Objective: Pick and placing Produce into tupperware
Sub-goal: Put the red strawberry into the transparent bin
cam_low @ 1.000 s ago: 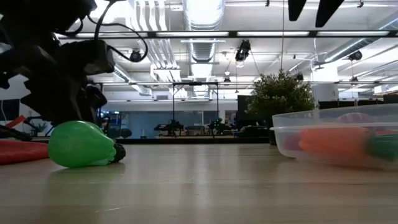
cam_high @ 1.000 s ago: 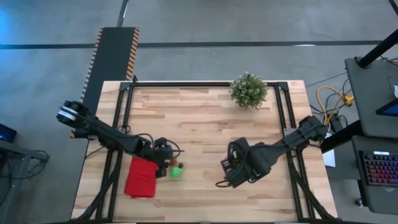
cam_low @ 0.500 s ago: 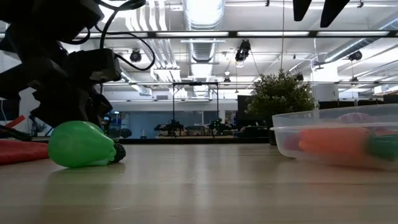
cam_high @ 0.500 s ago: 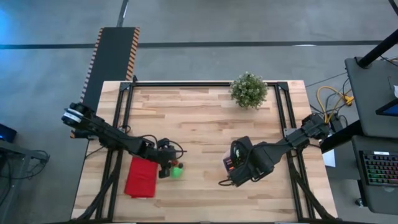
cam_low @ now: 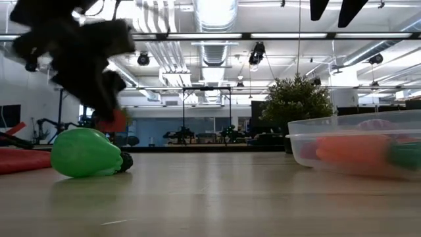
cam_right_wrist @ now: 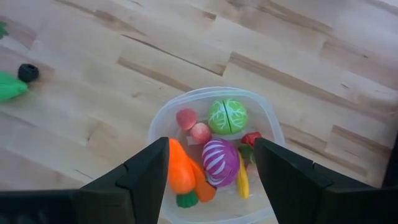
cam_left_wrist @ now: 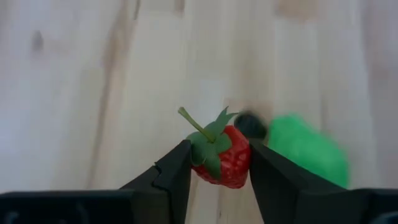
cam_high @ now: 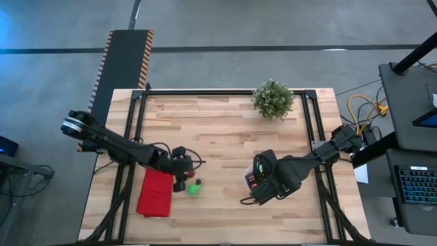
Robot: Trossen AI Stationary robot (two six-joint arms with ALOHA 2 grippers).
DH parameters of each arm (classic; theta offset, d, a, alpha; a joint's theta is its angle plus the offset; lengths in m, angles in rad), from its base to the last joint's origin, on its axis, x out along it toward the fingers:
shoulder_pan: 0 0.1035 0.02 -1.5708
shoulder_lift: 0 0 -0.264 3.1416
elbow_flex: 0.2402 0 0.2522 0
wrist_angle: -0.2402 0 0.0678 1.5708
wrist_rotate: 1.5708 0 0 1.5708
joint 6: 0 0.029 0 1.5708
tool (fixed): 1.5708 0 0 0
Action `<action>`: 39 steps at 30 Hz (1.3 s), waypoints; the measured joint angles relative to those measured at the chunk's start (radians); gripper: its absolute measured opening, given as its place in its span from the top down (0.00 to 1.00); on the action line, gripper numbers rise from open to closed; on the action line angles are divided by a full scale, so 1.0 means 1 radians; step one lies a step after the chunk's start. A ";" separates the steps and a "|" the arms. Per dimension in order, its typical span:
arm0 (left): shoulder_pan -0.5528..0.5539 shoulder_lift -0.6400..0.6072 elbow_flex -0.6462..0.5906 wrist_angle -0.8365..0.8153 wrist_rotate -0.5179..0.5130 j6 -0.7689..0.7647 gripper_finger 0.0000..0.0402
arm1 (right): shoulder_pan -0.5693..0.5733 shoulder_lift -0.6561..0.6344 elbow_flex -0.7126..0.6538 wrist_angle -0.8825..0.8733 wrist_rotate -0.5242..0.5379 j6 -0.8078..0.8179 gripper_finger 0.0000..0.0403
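left end effector (cam_left_wrist: 217, 165) clenched on strawberry (cam_left_wrist: 222, 157), lifted off bench, left of centre | green piece (cam_high: 194, 189) beside: light, hard, likely slippery; grip across middle | tub (cam_right_wrist: 214, 149) front-right, right end effector (cam_right_wrist: 211, 168) released above

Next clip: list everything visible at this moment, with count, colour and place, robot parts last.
Toy strawberry: one, red with green leaves, held above the table by the left gripper.
Green toy vegetable: one, on the table beside the red cloth.
Clear round plastic container: one, under the right gripper, holding an orange carrot, a green cabbage, a purple piece, and pink, red and yellow pieces.
Red folded cloth: one, near the table's left front.
Green potted plant: one, at the far edge.
Wooden table: one, light.
Left gripper: fingers shut on the strawberry.
Right gripper: open, above the container.
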 joint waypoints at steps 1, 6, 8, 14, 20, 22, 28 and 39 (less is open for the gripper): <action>0.005 -0.012 0.025 -0.014 -0.001 0.013 0.70 | 0.004 -0.003 0.000 0.000 0.001 -0.001 0.43; 0.035 -0.040 0.176 -0.017 0.031 0.092 0.71 | 0.053 -0.053 -0.016 -0.001 0.031 0.047 0.43; 0.043 -0.024 0.239 -0.024 0.033 0.129 0.69 | 0.084 -0.087 -0.041 0.000 0.042 0.104 0.43; 0.068 0.081 0.399 -0.016 0.080 0.248 0.67 | 0.212 -0.214 -0.197 -0.002 -0.014 0.273 0.43; 0.104 0.286 0.536 -0.010 0.178 0.359 0.66 | 0.331 -0.265 -0.326 0.012 -0.141 0.433 0.43; 0.112 0.353 0.590 -0.006 0.192 0.402 0.66 | 0.349 -0.271 -0.331 0.024 -0.140 0.453 0.43; 0.148 0.550 0.807 0.071 0.286 0.460 0.66 | 0.353 -0.265 -0.326 0.027 -0.241 0.421 0.43; 0.220 0.840 1.091 0.064 0.421 0.472 0.66 | 0.360 -0.265 -0.251 -0.003 -0.235 0.420 0.43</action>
